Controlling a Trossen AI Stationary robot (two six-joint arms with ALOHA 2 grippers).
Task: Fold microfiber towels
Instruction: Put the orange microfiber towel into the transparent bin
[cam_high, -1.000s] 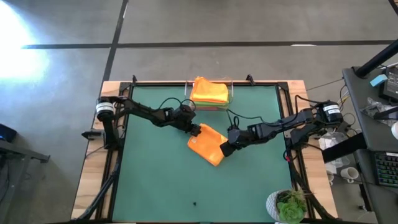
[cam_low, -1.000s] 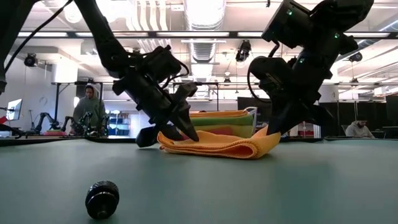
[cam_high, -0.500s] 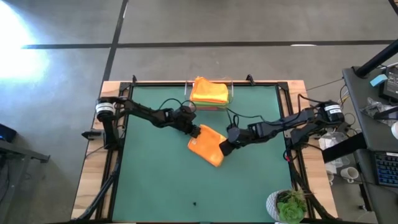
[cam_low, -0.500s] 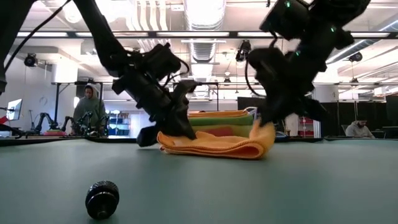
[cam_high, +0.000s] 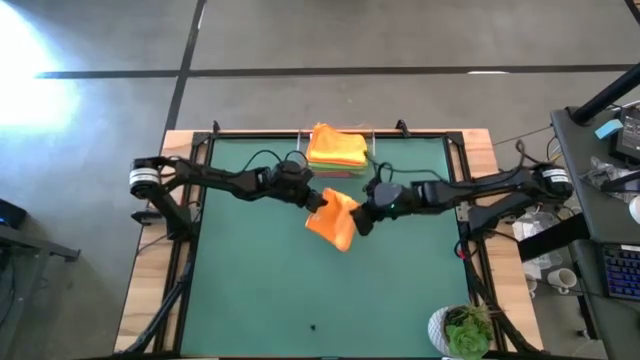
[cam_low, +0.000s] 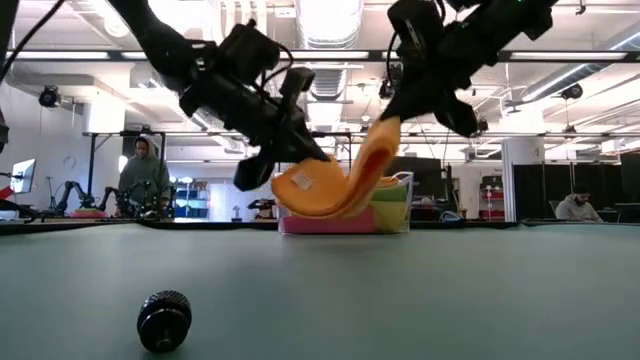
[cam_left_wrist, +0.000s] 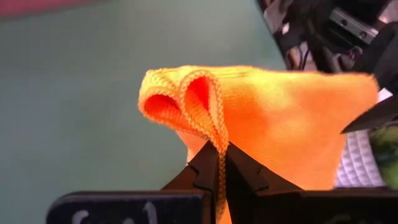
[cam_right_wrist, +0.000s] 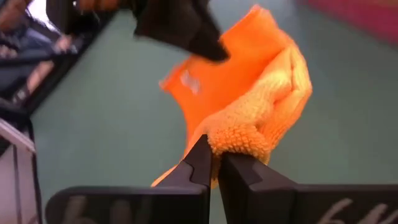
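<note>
Towel in hand: folded orange microfiber towel (cam_high: 334, 217), soft and looped, hangs clear of the green table mat (cam_high: 250, 290), strung between both grippers near the table's middle; a second ago it lay flat on the mat.
Left gripper: left gripper (cam_high: 318, 198) has its jaws pressed together on the towel's hemmed corner (cam_left_wrist: 214, 134); a second ago they stood spread over the cloth, so this pinch is new.
Right gripper: right gripper (cam_high: 362, 216) pinches the opposite bunched edge (cam_right_wrist: 239, 138), and has risen and swung in towards the left gripper.
Shape of cloth: in the low view the towel (cam_low: 335, 185) sags in a curve, its right end high and its left end lower.
Finished pile: stack of folded bright microfiber towels (cam_high: 338, 148) sits in the clear plastic tray (cam_high: 372, 152) at the table's far edge, well apart from the lifted cloth.
Meaning: with both ends secured and the cloth airborne, this looks like a carry to the pile or a further fold; which one cannot be told.
Stray item: small black round knob (cam_low: 163, 319) lies on the mat near the front.
</note>
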